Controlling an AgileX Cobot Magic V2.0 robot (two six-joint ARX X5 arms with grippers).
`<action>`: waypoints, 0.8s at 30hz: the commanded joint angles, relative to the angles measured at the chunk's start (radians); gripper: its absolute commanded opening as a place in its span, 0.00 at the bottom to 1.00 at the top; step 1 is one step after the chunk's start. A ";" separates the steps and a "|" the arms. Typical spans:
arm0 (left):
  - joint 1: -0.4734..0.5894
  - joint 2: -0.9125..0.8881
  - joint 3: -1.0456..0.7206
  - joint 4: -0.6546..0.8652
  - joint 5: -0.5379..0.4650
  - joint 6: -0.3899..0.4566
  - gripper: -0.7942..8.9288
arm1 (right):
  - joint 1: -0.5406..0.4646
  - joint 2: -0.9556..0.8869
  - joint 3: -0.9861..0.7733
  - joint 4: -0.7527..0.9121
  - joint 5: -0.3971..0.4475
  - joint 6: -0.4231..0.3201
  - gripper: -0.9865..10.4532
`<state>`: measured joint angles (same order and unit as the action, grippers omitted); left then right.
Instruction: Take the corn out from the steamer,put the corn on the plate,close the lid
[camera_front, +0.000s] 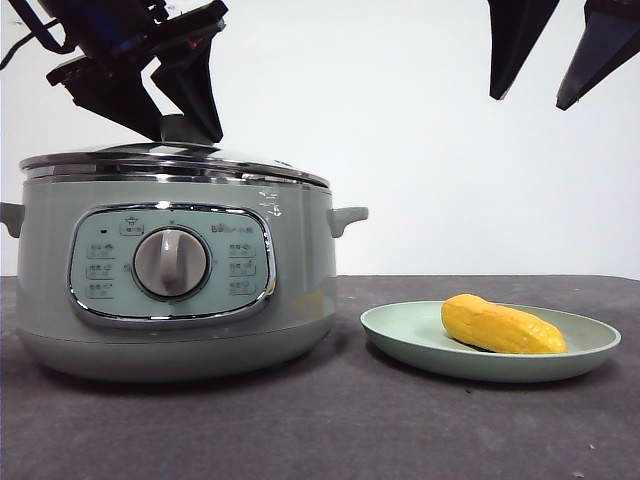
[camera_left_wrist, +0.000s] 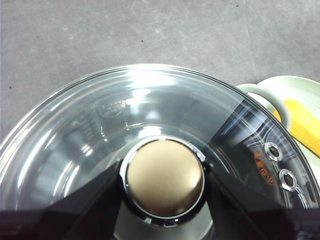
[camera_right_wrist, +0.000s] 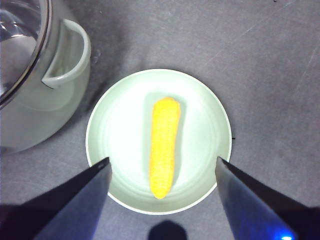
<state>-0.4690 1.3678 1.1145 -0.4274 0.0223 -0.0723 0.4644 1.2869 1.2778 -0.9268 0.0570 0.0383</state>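
So the lid (camera_front: 175, 160) looks seated on the steamer (camera_front: 170, 290) at the left of the front view, chrome rim sitting flat on the pot as far as you can tell, and the left claw (camera_left_wrist: 162, 182) has its jaws flanking the round knob (camera_left_wrist: 164, 179) at the bottom centre of its wrist view. They look like they're touching the knob's chrome collar on both sides, so I'd call that pinching the knob, though whether it's a firm squeeze or just resting contact you can't tell. My guess on handling: that lid is glass with a metal rim, so stiff, fairly heavy for its size and not something you want to drop or clank. The knob is smooth and rounded, probably slippery, so it's the only sensible place to hold, gripped low near the collar. The corn (camera_front: 503, 326) is already lying on the plate (camera_front: 400, 335) at lower right in the front view, roughly centred in the right wrist view, looks light and smooth and needs no more touching. The right claw (camera_right_wrist: 162, 172) hangs above the plate with jaws spread wide, holding nothing. Everything sits on the dark grey desk (camera_front: 330, 420).
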 joint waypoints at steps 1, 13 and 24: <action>-0.004 0.035 0.006 0.011 0.008 -0.006 0.08 | 0.000 0.002 -0.007 0.002 0.005 0.010 0.39; -0.003 0.028 0.006 -0.007 0.008 -0.006 0.53 | 0.000 0.002 -0.007 -0.002 0.004 0.009 0.39; -0.002 -0.193 0.006 -0.024 0.005 -0.006 0.53 | 0.000 -0.008 -0.007 0.030 0.002 0.004 0.39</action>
<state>-0.4686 1.1942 1.1240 -0.4442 0.0261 -0.0765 0.4644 1.2850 1.2778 -0.9043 0.0566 0.0380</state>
